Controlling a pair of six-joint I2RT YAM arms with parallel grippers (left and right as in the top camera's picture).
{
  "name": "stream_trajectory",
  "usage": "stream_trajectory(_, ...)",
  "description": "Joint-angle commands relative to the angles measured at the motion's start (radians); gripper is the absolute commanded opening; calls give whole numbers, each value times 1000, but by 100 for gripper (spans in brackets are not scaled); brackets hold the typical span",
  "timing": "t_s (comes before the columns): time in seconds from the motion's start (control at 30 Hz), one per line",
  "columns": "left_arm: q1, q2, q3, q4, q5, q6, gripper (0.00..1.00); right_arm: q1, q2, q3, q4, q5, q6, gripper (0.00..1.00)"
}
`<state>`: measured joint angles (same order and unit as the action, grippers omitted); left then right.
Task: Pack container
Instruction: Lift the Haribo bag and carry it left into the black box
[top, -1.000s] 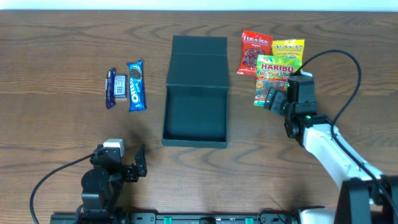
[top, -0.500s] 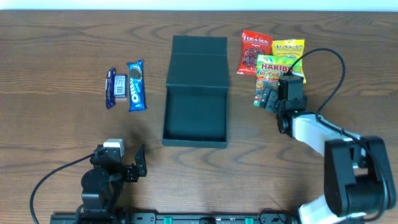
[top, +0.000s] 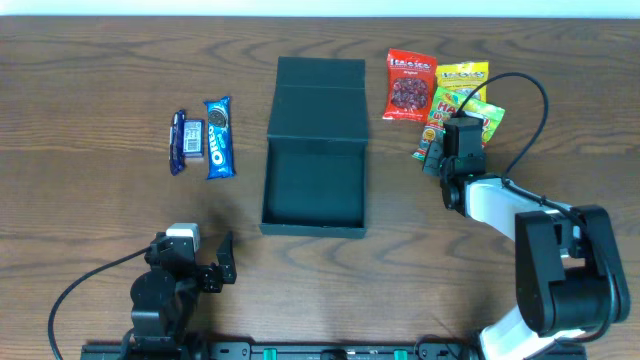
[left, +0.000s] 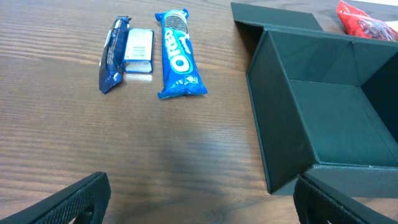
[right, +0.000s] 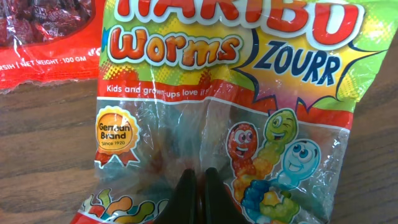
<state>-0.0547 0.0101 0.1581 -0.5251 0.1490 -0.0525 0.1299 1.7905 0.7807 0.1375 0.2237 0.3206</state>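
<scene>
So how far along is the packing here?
Done: the container lies open, nothing inside yet. In hand: the right gripper is shut on the Haribo bag. To go: that bag, red packet, yellow packet, Oreo pack, blue bar and small pack. The left gripper is open and empty.

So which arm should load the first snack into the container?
Right. The right gripper is shut on the Haribo Worms bag beside the container; the left gripper hangs open, away from the Oreo pack.
</scene>
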Motion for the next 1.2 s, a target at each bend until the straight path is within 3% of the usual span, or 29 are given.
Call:
stream_trajectory(0.0,4,-6,-14,2,-11,-7,95,2,31,-13,-30,-48,-3,1)
stream_trajectory(0.3,4,-6,-14,2,-11,-7,95,3,-49,-13,-135,-274,32,1)
stream_trajectory(0.73,4,-6,-14,2,-11,-7,95,5,-446,-13,-402,-381,13,2)
stream_trajectory(0.97,4,-6,-14,2,-11,-7,95,99,-621,-13,-432,-446,-86,1)
stream_trajectory(1.17,4,-6,-14,2,-11,-7,95,265,-706,-13,-420,-557,-283,2)
